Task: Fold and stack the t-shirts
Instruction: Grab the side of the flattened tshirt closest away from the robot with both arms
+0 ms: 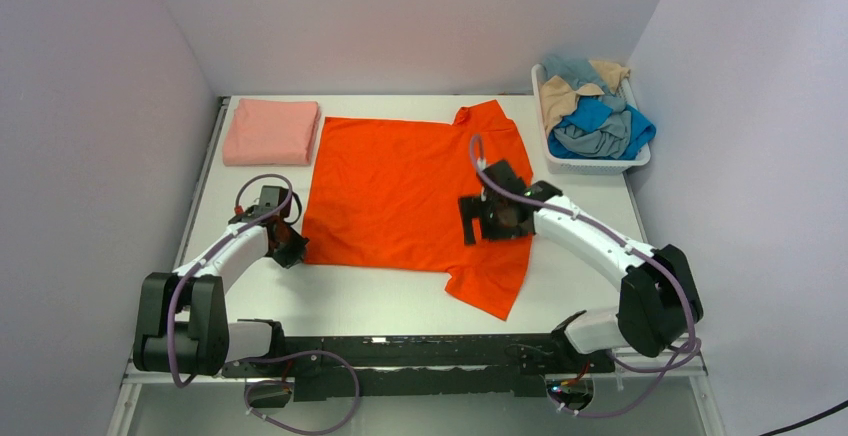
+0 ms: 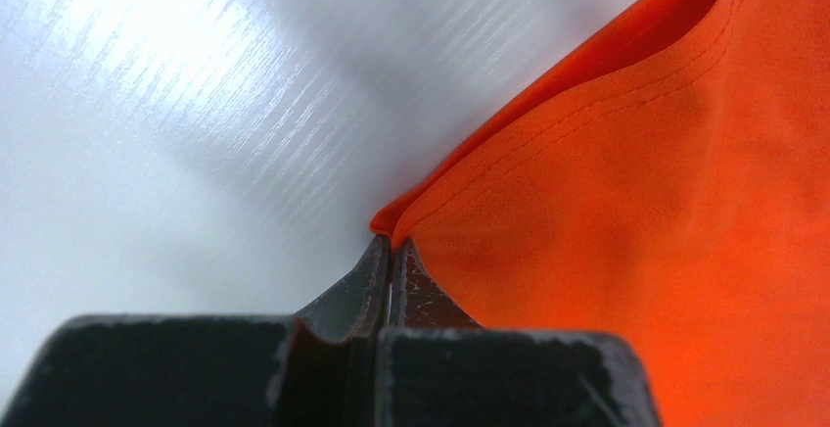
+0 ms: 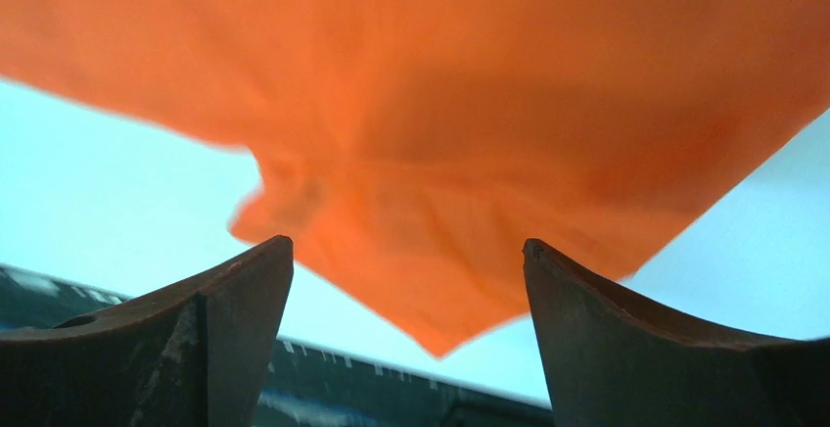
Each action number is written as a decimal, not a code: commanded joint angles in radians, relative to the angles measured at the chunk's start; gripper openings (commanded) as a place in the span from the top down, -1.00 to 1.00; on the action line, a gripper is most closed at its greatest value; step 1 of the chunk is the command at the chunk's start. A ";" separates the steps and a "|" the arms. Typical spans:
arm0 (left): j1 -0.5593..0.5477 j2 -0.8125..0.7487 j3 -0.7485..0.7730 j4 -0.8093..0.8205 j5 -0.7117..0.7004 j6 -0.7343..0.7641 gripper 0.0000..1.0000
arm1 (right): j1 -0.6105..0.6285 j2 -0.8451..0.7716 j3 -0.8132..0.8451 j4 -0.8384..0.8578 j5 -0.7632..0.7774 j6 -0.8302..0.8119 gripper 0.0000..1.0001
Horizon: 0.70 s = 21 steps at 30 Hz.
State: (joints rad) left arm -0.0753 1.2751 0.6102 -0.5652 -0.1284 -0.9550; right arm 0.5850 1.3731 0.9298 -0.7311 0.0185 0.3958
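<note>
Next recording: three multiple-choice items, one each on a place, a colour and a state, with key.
1. Where does the folded pink shirt lie?
A. far left corner of the table
B. near right corner
C. middle of the near edge
2. Colour of the spread shirt?
A. teal
B. orange
C. tan
3. The left pincer is:
A. open over bare table
B. shut on the spread shirt's corner
C. out of view
Key: 1 A, it sits far left by the wall. 2 B, bright orange throughout. 3 B, it is closed on the hem corner.

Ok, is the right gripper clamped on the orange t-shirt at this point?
No, the right gripper stands wide open, and the orange t-shirt shows through the gap without being pinched.
</note>
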 commanded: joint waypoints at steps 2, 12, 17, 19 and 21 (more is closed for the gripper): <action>0.002 0.029 0.044 -0.064 -0.005 0.034 1.00 | 0.097 -0.075 -0.131 -0.186 -0.088 0.124 -0.69; 0.002 0.025 0.028 -0.061 0.010 0.030 1.00 | 0.165 -0.044 -0.227 -0.088 -0.053 0.207 -0.36; 0.002 0.010 0.026 -0.074 0.002 0.014 1.00 | 0.165 0.020 -0.233 -0.045 -0.019 0.235 -0.22; 0.002 0.006 0.027 -0.069 0.006 0.010 1.00 | 0.165 0.026 -0.245 -0.028 -0.019 0.246 -0.17; 0.002 0.009 0.036 -0.077 0.010 -0.001 1.00 | 0.165 0.039 -0.254 -0.029 0.003 0.256 -0.09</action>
State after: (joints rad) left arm -0.0753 1.2949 0.6289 -0.5976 -0.1223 -0.9386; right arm 0.7460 1.3998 0.6956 -0.7937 -0.0246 0.6044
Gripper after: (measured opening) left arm 0.014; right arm 0.579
